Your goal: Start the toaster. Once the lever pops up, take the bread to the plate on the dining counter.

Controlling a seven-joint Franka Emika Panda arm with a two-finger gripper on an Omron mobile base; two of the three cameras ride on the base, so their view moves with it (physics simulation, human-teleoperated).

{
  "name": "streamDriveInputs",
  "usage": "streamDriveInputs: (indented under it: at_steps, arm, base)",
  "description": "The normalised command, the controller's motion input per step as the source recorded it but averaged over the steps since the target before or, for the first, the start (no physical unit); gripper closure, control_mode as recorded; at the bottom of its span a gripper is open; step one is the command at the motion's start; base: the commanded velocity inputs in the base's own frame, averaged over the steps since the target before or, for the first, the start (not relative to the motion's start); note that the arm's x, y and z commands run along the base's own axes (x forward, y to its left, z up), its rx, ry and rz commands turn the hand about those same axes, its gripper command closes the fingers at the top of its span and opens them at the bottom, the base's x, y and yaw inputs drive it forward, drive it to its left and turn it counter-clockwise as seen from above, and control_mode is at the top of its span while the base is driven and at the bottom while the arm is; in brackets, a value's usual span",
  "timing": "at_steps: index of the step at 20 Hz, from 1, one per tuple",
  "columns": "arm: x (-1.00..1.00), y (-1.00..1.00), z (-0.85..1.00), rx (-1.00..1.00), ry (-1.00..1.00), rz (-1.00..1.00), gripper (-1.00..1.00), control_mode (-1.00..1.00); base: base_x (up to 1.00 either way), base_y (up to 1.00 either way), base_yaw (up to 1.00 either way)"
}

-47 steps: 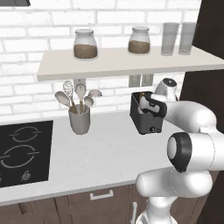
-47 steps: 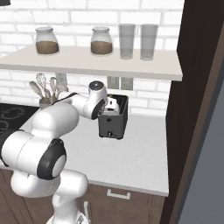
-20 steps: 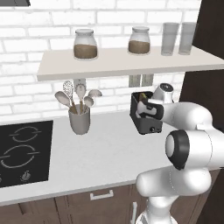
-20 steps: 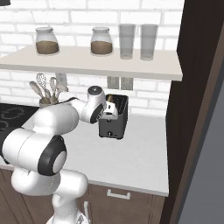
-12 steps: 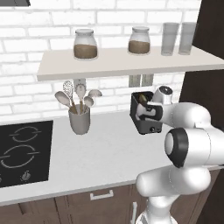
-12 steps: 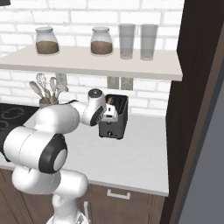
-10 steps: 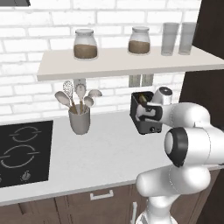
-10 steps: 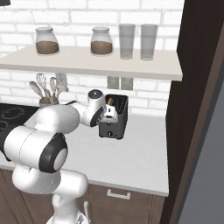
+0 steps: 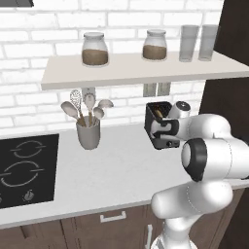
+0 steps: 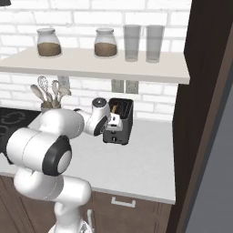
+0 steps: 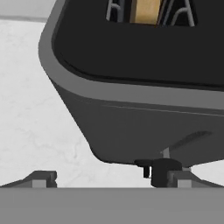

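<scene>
In your hand view the gripper [image 11: 109,181] sits at bottom centre with its jaws spread wide, one tip low left, the other low right; the toaster [image 11: 144,83] looms just above and between them, its lever [image 11: 159,168] beside the right tip; the bread [image 11: 147,11] in the slot is cut off at the top edge; contact is hard to judge.

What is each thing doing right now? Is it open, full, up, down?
Boxy black toaster: upright on the pale worktop.
Brown bread slice: down in the slot.
Robot's gripper: open, at the toaster's end face, holding nothing.
Two glass jars: lids on, partly filled with brown stuff.
Two clear glasses: upright, look empty.
Grey utensil holder: upright, with spoons and a whisk inside.
</scene>
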Motion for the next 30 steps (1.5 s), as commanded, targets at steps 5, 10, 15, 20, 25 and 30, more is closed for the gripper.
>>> streamDriveInputs:
  at_steps: [5,10,15,20,25,30]
  arm:
    - [0.0,0.0,-0.13,0.0,0.0,0.0,-1.0,-1.0]
    - [0.0,0.0,-0.01,0.0,0.0,0.0,-1.0,-1.0]
    - [-0.09,0.0,0.07,0.0,-0.04,0.0,-1.0,-1.0]
    - [-0.16,0.0,0.36,0.0,-0.09,0.0,-1.0,-1.0]
    - [-0.19,0.0,0.48,0.0,-0.08,0.0,-1.0,-1.0]
    - [-0.05,0.0,0.44,0.0,-0.07,0.0,-1.0,-1.0]
  base:
    - [0.0,0.0,0.0]
    - [0.0,0.0,0.0]
    - [0.0,0.0,0.0]
    - [0.0,0.0,0.0]
    - [0.0,0.0,0.0]
    - [0.0,0.0,0.0]
